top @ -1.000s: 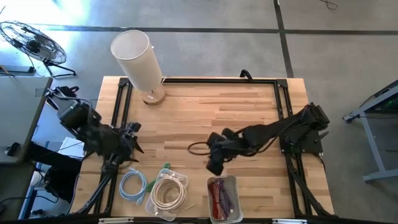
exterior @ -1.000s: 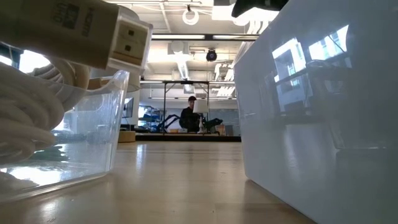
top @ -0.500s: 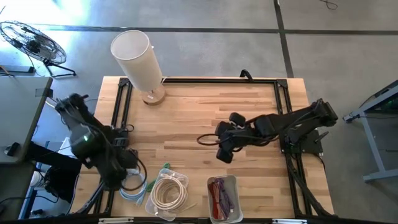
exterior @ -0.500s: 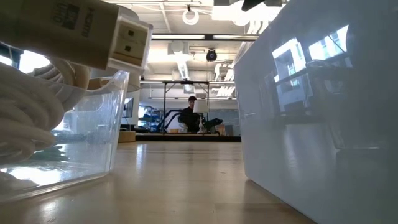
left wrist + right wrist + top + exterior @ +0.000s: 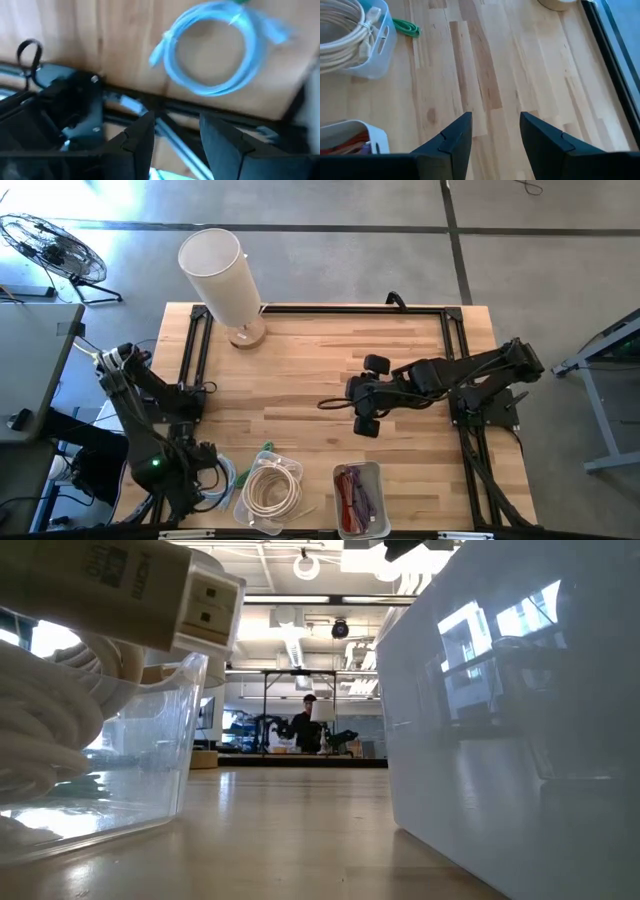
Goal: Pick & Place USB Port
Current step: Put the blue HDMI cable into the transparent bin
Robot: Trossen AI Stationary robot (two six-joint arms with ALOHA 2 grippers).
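Both grippers empty, jaws parted: left gripper beside blue cable, right gripper mid-table. Nothing picked yet.

Blue coiled cable beyond open tool

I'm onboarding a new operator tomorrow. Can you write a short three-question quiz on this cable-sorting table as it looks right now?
1. True or false: the right gripper holds a cable.
2. Which lies loose on the wood, outside any bin: A) the white cable coil, B) the light blue cable coil, C) the red cables?
3. Fill in: the left gripper hangs over the table's front-left ____.

Key: 1 false, its open fingers have bare table between them; 2 B; 3 corner.
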